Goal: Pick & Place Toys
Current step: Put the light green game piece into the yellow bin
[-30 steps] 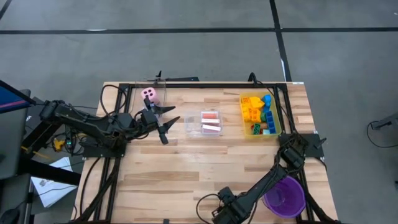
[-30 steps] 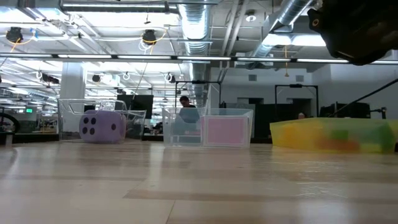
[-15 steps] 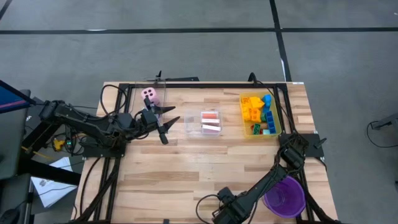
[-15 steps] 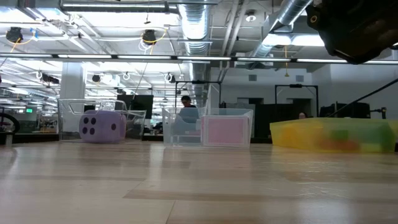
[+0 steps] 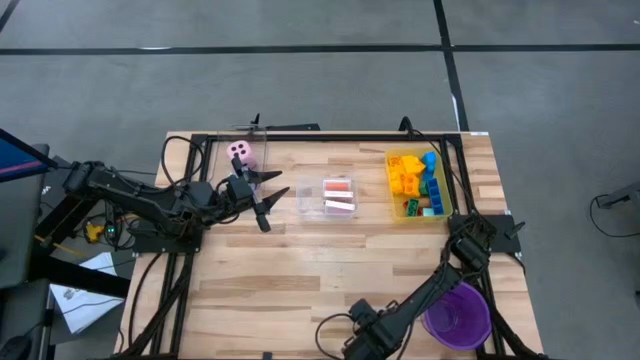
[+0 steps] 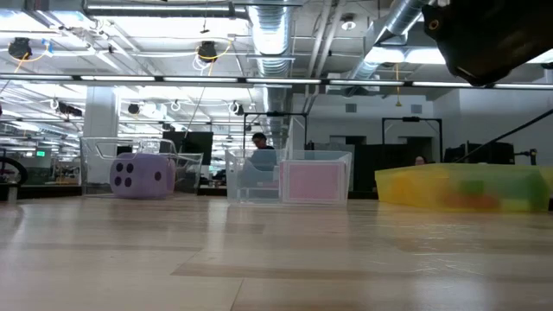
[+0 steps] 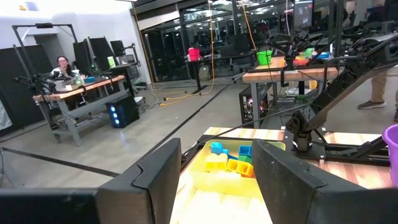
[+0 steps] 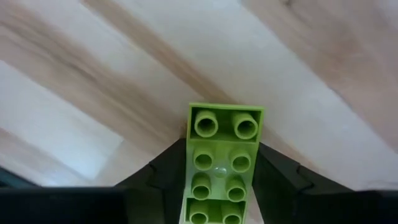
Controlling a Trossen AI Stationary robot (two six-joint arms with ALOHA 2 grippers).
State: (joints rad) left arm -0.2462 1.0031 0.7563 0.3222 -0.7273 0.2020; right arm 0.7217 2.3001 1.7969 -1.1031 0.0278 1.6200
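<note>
- Jaws of the left gripper (image 5: 262,196) stand spread and empty above the tabletop (image 5: 300,270), beside the pink die (image 5: 239,151).
- At centre, a clear bin (image 5: 337,198) holds pink-backed cards (image 5: 340,206).
- Farther right, a yellow bin (image 5: 418,183) holds bricks.
- Right gripper (image 8: 221,180), at the near edge, pinches a green brick (image 8: 222,163).

Landmark: card bin (image 5: 339,198), mid-table, cards (image 5: 340,205) inside; left of it, left gripper (image 5: 262,198), fingers apart, with die (image 5: 240,151) behind that near the far edge; right of it, brick bin (image 5: 418,185) holding bricks (image 5: 407,176); cup (image 5: 457,314) well in front and right, at near edge; right gripper (image 8: 222,186) in front near the table's near edge, clamped on a brick (image 8: 222,168) above the tabletop (image 8: 311,74)
</note>
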